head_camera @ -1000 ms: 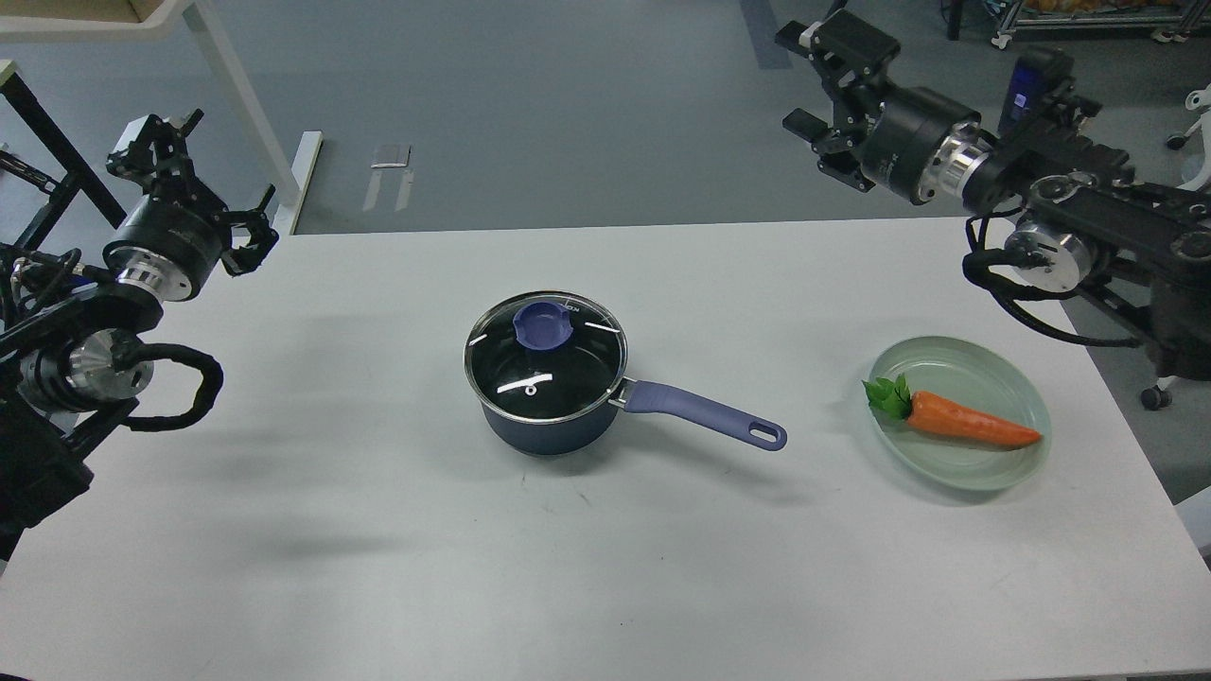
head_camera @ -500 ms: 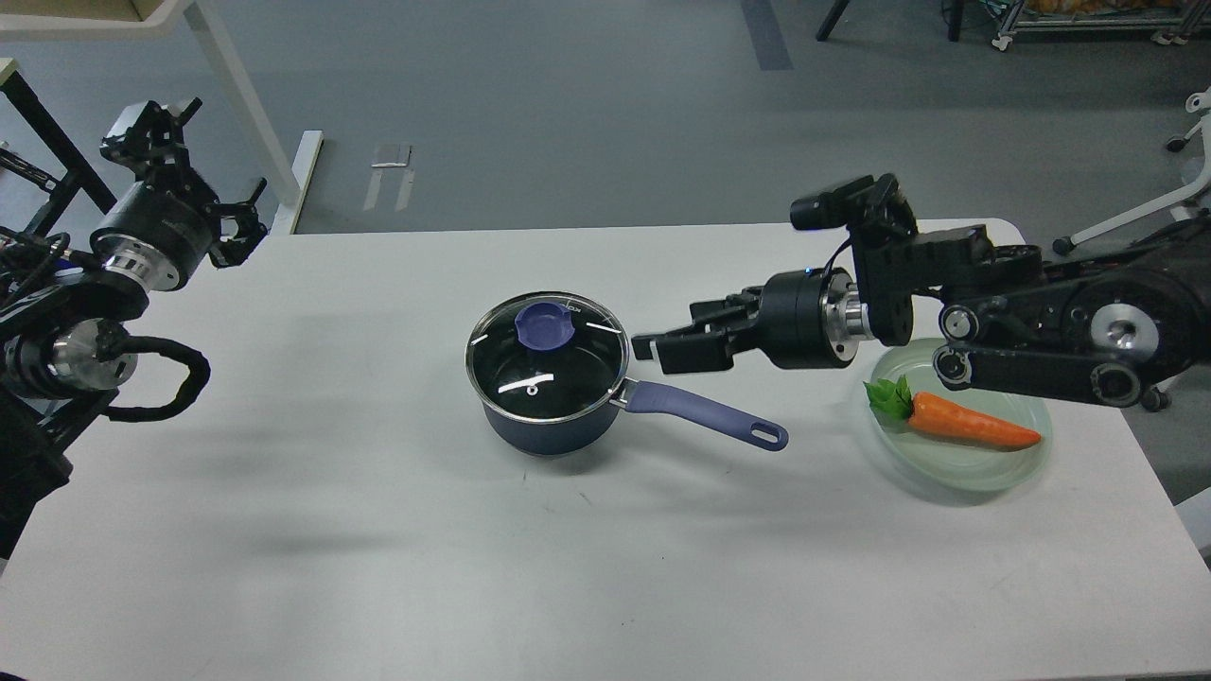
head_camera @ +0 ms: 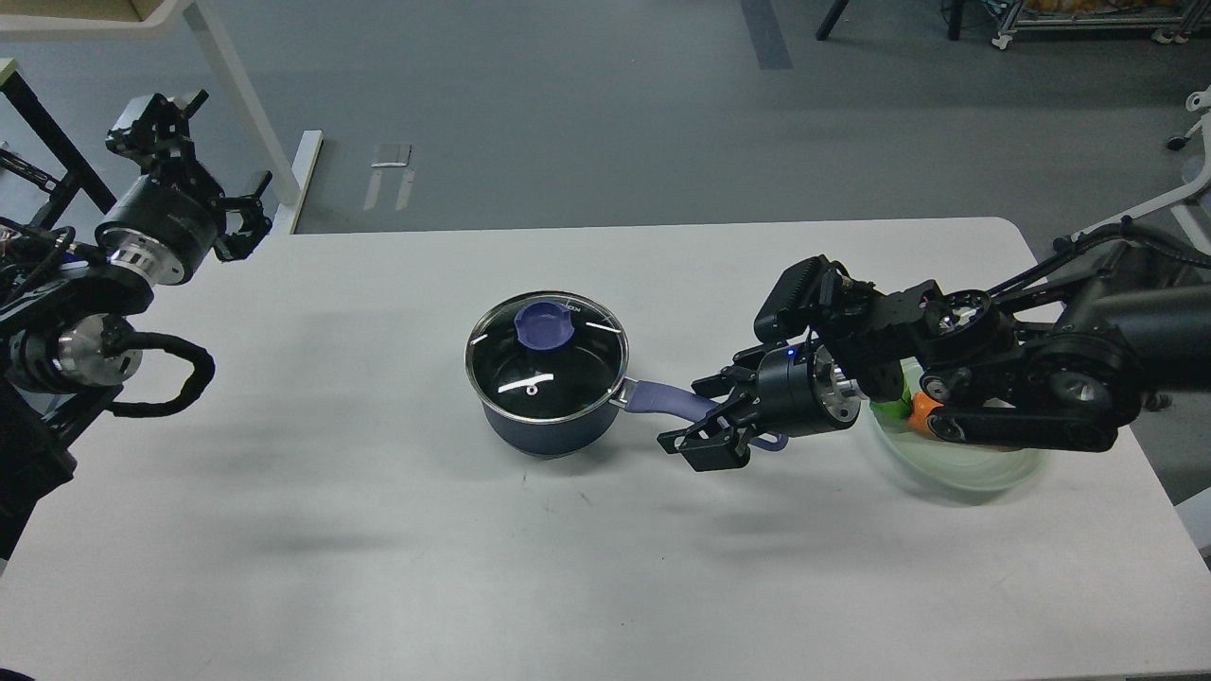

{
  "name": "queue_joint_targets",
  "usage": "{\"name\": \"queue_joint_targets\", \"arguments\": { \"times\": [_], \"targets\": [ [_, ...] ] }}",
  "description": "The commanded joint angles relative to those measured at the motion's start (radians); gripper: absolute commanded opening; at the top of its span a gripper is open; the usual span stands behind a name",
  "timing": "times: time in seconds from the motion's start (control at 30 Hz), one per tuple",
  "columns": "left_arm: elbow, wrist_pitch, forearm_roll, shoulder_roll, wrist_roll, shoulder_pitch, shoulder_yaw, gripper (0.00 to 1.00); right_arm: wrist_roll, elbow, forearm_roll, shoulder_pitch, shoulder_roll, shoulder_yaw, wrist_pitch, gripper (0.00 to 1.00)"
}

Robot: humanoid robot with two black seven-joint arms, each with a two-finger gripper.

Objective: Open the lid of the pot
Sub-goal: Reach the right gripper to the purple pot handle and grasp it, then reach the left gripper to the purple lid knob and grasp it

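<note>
Crowding the right side of the tabletop [head_camera: 378, 567], the right arm is seen stretched low across a pale green plate [head_camera: 956, 468], so that the carrot [head_camera: 920, 409] on it is mostly hidden, only an orange end and a bit of green leaf being shown. The tabletop is white and matte, with soft shadows cast on it; beyond its far edge a grey floor is seen, with a white table leg [head_camera: 248, 113] at upper left and a metal rack at upper right. The dark blue pot [head_camera: 547, 416] is set near the middle of the tabletop, its glass lid [head_camera: 545, 357] seated on the rim, a purple knob [head_camera: 543, 324] on top, and its purple handle [head_camera: 662, 399] pointed right. The right tool [head_camera: 702, 418] is held at the outer end of that handle, fingers parted and straddling it, one finger [head_camera: 716, 385] above and one below; whether the handle is touched cannot be told. The lid knob lies well to the left of this tool. The left tool [head_camera: 194, 161] is raised off the far left edge, well apart from the pot; its fingers are spread wide open and empty.
</note>
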Motion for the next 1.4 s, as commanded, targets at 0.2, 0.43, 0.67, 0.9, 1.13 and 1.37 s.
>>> {"name": "queue_joint_targets", "arguments": {
  "times": [0.2,0.43,0.67,0.9,1.13,1.37],
  "targets": [
    [-0.012,-0.004,0.0,0.007,0.0,-0.021,0.002,1.0,-0.002,-0.044,-0.013,-0.005,0.045,-0.022,0.002,0.62],
    [-0.012,-0.007,0.017,0.004,0.002,-0.021,0.002,1.0,-0.005,-0.044,-0.013,-0.003,0.048,-0.029,0.002,0.48],
    [-0.015,0.004,0.193,-0.002,-0.001,-0.061,0.002,0.99,-0.011,-0.046,-0.013,-0.003,0.042,-0.029,0.002,0.32],
    [-0.121,0.031,0.585,-0.005,-0.003,-0.121,0.002,0.99,-0.011,-0.046,-0.013,-0.003,0.039,-0.031,0.002,0.23],
    [-0.386,0.068,1.136,-0.005,-0.001,-0.132,0.014,0.99,-0.011,-0.046,-0.011,-0.001,0.037,-0.029,0.002,0.2],
    [-0.433,0.157,1.632,-0.016,-0.004,-0.138,0.132,0.99,-0.009,-0.049,-0.011,0.002,0.039,-0.029,0.002,0.2]
  ]
}}
